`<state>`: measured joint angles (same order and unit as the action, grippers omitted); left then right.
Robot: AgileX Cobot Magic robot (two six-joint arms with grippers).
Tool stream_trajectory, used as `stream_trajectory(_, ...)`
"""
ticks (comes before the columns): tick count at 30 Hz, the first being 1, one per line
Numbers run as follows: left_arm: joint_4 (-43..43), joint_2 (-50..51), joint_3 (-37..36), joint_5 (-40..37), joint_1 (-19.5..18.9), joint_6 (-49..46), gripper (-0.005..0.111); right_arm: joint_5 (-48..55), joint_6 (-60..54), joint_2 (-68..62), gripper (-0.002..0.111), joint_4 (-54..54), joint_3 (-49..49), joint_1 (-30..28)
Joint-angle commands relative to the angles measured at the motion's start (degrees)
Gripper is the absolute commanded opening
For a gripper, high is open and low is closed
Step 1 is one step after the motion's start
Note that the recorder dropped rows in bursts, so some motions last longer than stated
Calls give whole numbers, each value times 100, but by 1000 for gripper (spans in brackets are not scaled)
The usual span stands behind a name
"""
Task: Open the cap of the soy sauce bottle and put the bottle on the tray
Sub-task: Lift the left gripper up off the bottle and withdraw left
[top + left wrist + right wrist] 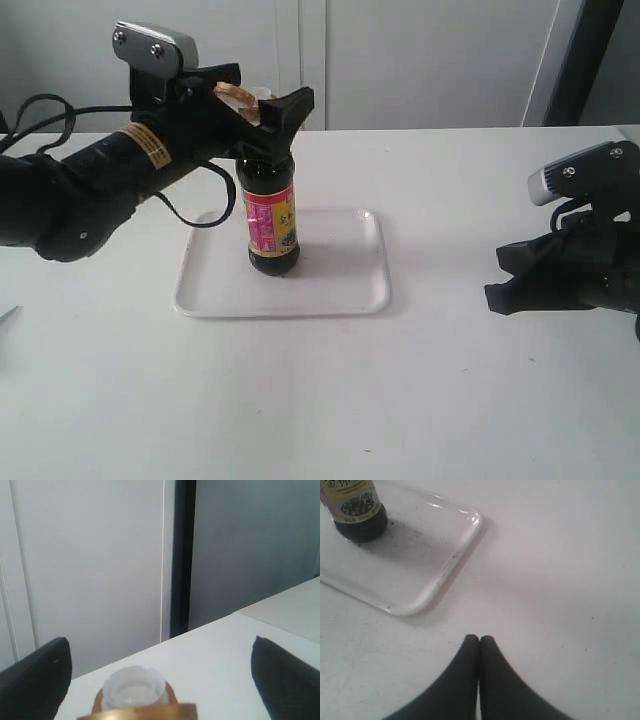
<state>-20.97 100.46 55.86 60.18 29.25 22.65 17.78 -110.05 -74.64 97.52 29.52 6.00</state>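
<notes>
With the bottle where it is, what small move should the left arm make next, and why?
Probably lift the left gripper straight up and away. The bottle stands upright on the tray, the cap is flipped open, and the jaws are spread either side of it.

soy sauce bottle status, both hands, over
Left hand open, straddling the cap, lid flipped up. Soy sauce bottle upright on the tray. Right hand shut, empty, parked off the tray. Nothing in the way.

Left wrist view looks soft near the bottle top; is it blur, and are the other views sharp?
Left wrist view: white spout and cap blurred, too close. Exterior view: sharp, even light. Right wrist view: tray rim sharp with slight glare, soy sauce bottle casting a soft shadow.
</notes>
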Motion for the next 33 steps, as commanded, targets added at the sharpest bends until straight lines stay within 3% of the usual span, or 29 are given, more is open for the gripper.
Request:
stream_trajectory(1,-89,-358,-40,-271,-12,61,97,40,-70,-4,0,28,-1,19)
stream_trajectory(12,-73,-913,-40,-530,-12,248,97,66,-70,-4,0,28,-1,19)
stream_trajectory(19,-46,-1204,-40,-1188,-12,365,92,167,-70,-4,0,28,32,19)
stream_trajectory(23,-46,-1443,-40,-1781,-12,332,72,143,-70,-4,0,28,98,19)
stream_trajectory(33,-46,-1881,-40,-3225,-12,-53,0,-152,44,-4,0,28,474,19)
